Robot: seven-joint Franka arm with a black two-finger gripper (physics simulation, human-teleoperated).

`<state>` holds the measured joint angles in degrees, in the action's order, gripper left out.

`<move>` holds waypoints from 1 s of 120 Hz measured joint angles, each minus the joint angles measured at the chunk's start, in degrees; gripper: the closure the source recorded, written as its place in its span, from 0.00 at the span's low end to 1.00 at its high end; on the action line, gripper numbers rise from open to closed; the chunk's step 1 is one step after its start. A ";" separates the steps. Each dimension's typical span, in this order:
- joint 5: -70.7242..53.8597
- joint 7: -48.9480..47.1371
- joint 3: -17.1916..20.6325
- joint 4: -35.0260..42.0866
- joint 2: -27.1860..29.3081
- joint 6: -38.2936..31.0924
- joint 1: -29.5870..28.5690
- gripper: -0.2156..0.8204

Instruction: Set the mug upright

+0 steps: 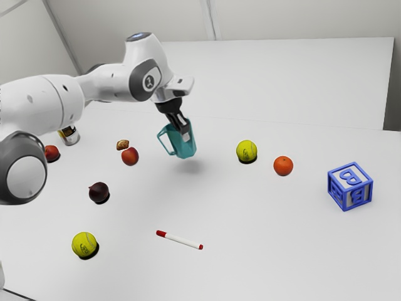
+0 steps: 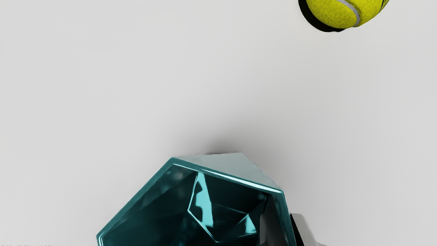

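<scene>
The step in hand looks like the setting-down: the faceted, glossy teal mug (image 1: 182,140) is in the grip, mouth upward, and appears to hang a little above the white desk (image 1: 263,213), a soft shadow lying below its base. The black jaws are pinching the mug's wall near the rim, one fingertip (image 2: 269,227) inside the mouth and the other (image 2: 301,223) against the outside.

The mug is near upright but not quite plumb; in the exterior view its mouth leans toward the view's left, the side where the thin, angular teal handle (image 1: 165,140) sticks out. What the next move calls for, I judge, is taking out that last lean, lowering until the base sits flat, and only then spreading the jaws and drawing straight up. Opening while it is tilted could let it tip over, and the inner finger could catch the rim on leaving.

As for its looks, the mug has flat panels and a many-sided rim, with bright turquoise glints in a dark, empty-looking inside. The yellow-green tennis ball (image 1: 247,151) and the round orange fruit (image 1: 283,165) lie apart from it, toward the exterior view's right.
</scene>
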<state>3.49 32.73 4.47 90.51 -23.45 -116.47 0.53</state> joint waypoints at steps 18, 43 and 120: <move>-1.09 -3.07 -0.68 5.19 -0.32 -3.32 0.35 0.97; -1.17 -6.11 -1.62 7.11 -1.10 -6.17 0.71 0.78; -3.81 -13.54 1.12 -0.45 17.95 11.49 1.70 0.24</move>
<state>-0.32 19.19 5.59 90.06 -5.50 -104.98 2.23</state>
